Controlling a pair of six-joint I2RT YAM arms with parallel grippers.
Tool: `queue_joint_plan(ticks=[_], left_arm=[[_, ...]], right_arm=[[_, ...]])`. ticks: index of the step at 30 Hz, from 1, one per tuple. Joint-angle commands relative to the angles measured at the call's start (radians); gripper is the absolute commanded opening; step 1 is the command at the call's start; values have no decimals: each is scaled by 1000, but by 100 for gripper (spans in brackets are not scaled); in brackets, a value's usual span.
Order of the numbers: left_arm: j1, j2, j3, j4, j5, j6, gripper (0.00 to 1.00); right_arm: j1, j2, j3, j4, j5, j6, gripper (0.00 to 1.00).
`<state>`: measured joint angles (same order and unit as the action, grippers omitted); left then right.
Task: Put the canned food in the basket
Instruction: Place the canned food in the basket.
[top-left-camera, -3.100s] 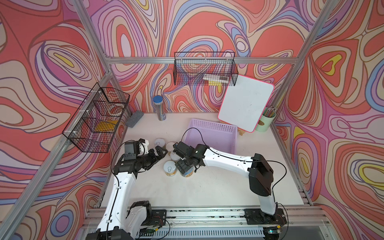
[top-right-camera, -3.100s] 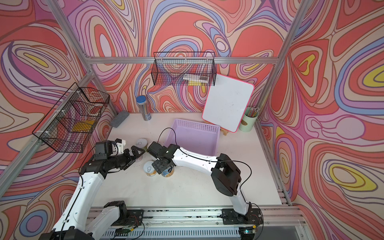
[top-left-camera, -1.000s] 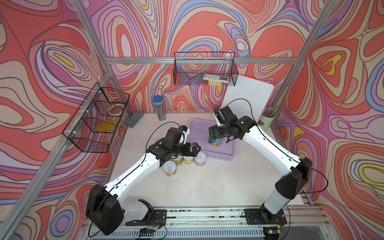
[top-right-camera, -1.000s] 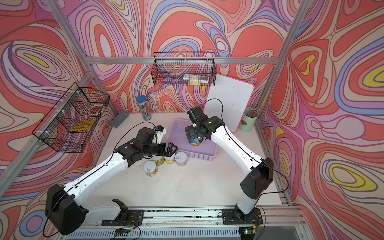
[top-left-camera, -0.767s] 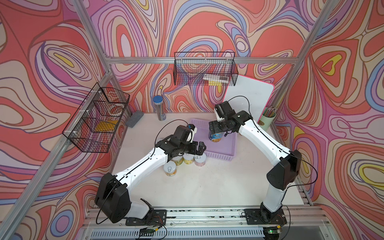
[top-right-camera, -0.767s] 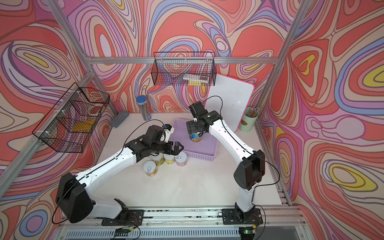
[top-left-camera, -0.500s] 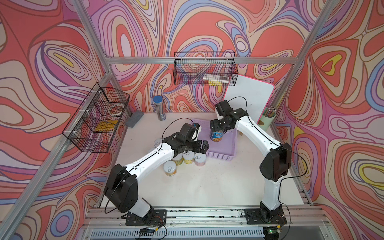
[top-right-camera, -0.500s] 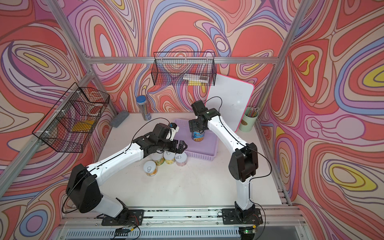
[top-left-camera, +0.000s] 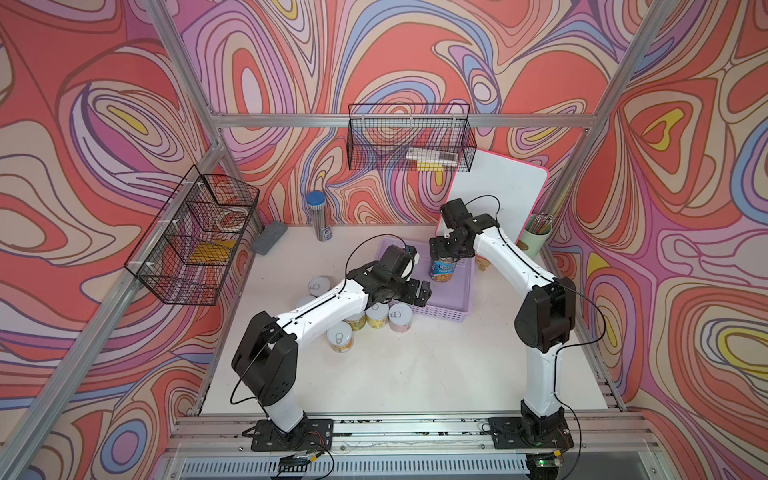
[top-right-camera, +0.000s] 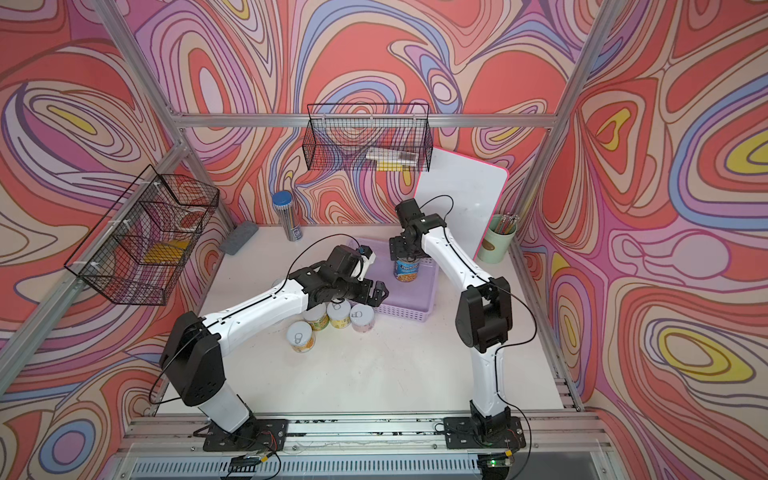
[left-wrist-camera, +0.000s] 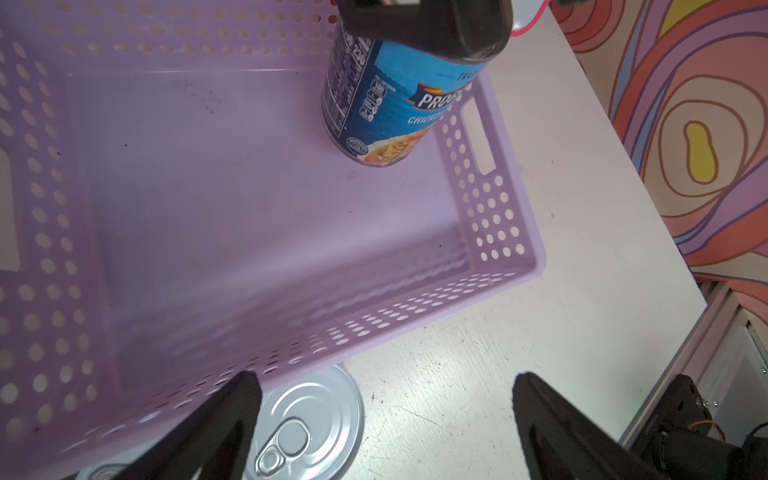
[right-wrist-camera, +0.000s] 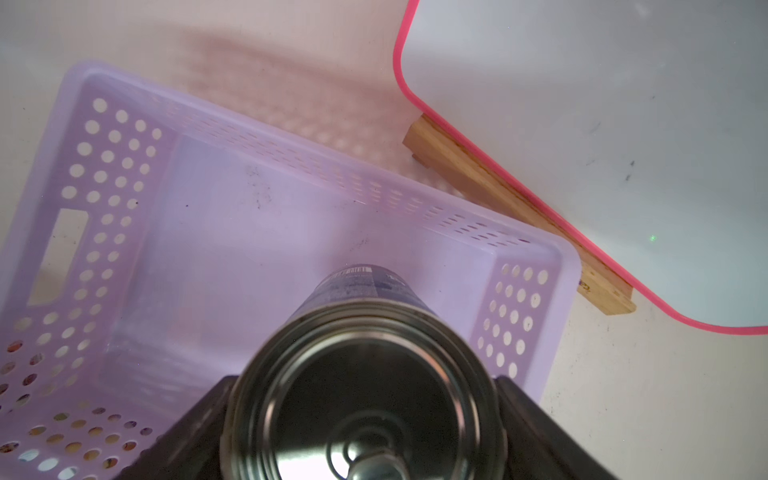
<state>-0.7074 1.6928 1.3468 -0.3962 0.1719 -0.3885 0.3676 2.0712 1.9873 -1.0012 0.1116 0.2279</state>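
Note:
The lavender basket (top-left-camera: 449, 309) (top-right-camera: 409, 313) sits at the back middle of the table. My right gripper (top-left-camera: 450, 249) (top-right-camera: 409, 248) (right-wrist-camera: 365, 415) is shut on a blue-labelled can (top-left-camera: 443, 270) (top-right-camera: 406, 270) (left-wrist-camera: 386, 108), gripping its top and holding it upright low inside the basket by the right wall. Whether it touches the floor I cannot tell. My left gripper (top-left-camera: 415, 291) (top-right-camera: 374, 291) (left-wrist-camera: 384, 380) hangs open and empty over the basket's front left corner. Several small cans stand just outside that corner, among them a pink one (top-left-camera: 400, 317) (left-wrist-camera: 307, 428) and yellow ones (top-left-camera: 377, 315) (top-left-camera: 340, 337).
A pink-edged whiteboard (top-left-camera: 498, 195) on a wooden stand leans behind the basket, with a green pencil cup (top-left-camera: 536, 237) beside it. A clear pencil tube (top-left-camera: 319, 216) and a grey eraser (top-left-camera: 269, 243) stand at the back left. Black wire baskets (top-left-camera: 195, 245) (top-left-camera: 409, 139) hang on the walls.
The right gripper has carried the blue can further back and into the basket. The left gripper has reached rightward to the basket's front left corner, still open.

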Motion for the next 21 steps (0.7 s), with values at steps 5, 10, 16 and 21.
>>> queue_joint_plan(ticks=[5,10,16,21], left_arm=[[-12,28,35,4,-13,8,99],[-20,40,41,-5,-16,10,99],[-29,50,46,-14,-23,11,99],[-34,57,49,-17,-25,11,99]], right_arm=[[-20,14,66,66,94,3,42],[-43,33,68,56,127,15,41],[-67,51,66,64,126,21,41],[-78,68,73,66,129,19,41]])
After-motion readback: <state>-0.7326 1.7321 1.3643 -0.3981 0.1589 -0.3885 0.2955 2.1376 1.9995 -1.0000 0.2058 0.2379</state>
